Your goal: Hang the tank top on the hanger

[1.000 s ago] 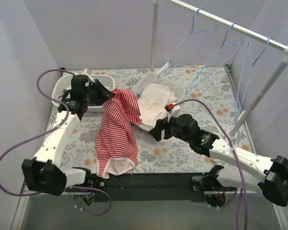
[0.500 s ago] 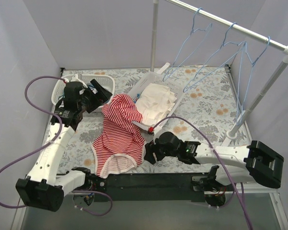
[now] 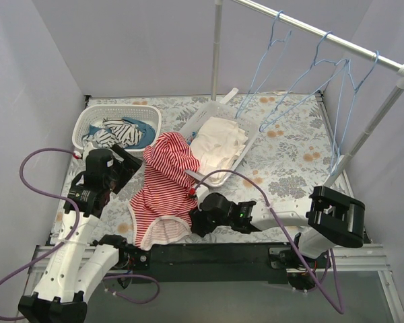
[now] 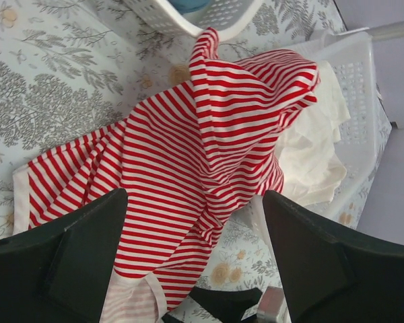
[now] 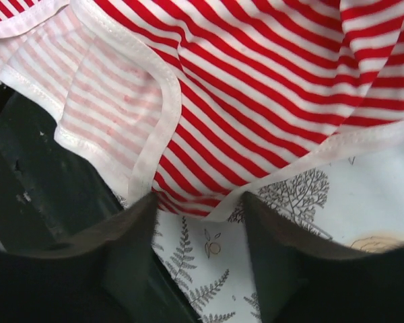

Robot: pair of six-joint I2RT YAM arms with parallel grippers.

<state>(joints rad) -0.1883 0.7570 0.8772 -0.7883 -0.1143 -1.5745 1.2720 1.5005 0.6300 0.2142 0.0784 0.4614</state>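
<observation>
The red-and-white striped tank top (image 3: 165,185) lies loose on the floral table, its top end resting against the white tray. In the left wrist view the tank top (image 4: 209,134) spreads below my left gripper (image 4: 195,269), which is open and holds nothing. In the top view the left gripper (image 3: 129,165) hovers just left of the garment. My right gripper (image 3: 192,224) is down at the garment's near right corner. In the right wrist view the white-edged hem of the tank top (image 5: 256,101) reaches the fingertips of the right gripper (image 5: 198,222), whose jaws stand narrowed but apart. Blue wire hangers (image 3: 316,67) hang on the rail.
A white basket (image 3: 148,111) with a black-and-white striped garment stands at the back left. The white tray (image 3: 246,145) holds a cream cloth (image 3: 219,145). The metal rail (image 3: 337,39) and its posts (image 3: 217,47) cross the back right. A black strip (image 3: 215,253) runs along the near edge.
My left gripper let go of the tank top and drew back towards the near left; the garment dropped flat. My right gripper moved left to the hem corner and its jaws narrowed.
</observation>
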